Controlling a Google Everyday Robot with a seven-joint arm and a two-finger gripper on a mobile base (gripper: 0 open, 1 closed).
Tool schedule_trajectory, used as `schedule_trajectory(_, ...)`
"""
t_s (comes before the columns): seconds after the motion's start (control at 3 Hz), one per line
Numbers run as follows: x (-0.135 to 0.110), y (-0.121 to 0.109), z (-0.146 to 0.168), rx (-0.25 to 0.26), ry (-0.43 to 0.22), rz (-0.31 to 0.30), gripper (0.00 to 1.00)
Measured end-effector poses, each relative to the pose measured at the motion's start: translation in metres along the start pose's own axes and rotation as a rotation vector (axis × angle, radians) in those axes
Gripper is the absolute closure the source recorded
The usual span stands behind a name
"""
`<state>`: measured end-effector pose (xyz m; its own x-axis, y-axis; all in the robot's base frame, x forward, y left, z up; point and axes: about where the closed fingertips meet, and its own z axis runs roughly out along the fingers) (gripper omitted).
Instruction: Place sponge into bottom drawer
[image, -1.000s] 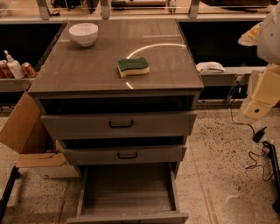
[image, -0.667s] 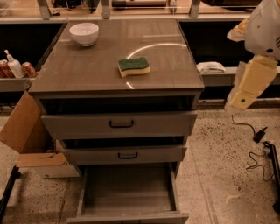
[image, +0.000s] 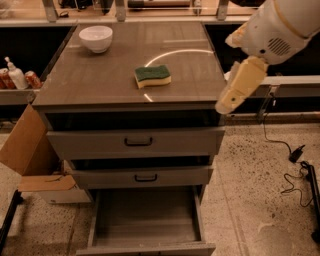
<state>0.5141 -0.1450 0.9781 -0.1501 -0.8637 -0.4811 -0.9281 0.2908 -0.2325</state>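
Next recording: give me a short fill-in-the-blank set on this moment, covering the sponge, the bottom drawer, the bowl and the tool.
1. The green-and-yellow rectangular sponge lies on ____ of the grey-brown cabinet.
2. The deep grey bottom drawer is pulled ____, without the sponge in it.
3. The white round bowl sits near the cabinet's far ____ corner, as the camera sees it.
4. The robot's cream tool hangs by the cabinet's ____ edge, apart from the sponge.

Missing words: top; open; left; right

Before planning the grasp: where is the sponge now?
In the camera view the sponge lies on the cabinet top, right of centre; the gripper hangs beyond its right edge.
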Motion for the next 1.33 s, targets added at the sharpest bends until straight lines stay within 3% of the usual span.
schedule_trajectory(0.33, -0.021, -0.008, 0.026, -0.004, -0.129, 0.002, 0.0)
schedule_trajectory(0.67, -0.021, -0.008, 0.026, -0.004, -0.129, 0.002, 0.0)
schedule_trajectory(1.33, -0.045, -0.055, 0.078, 0.036, -0.246, -0.001, 0.0)
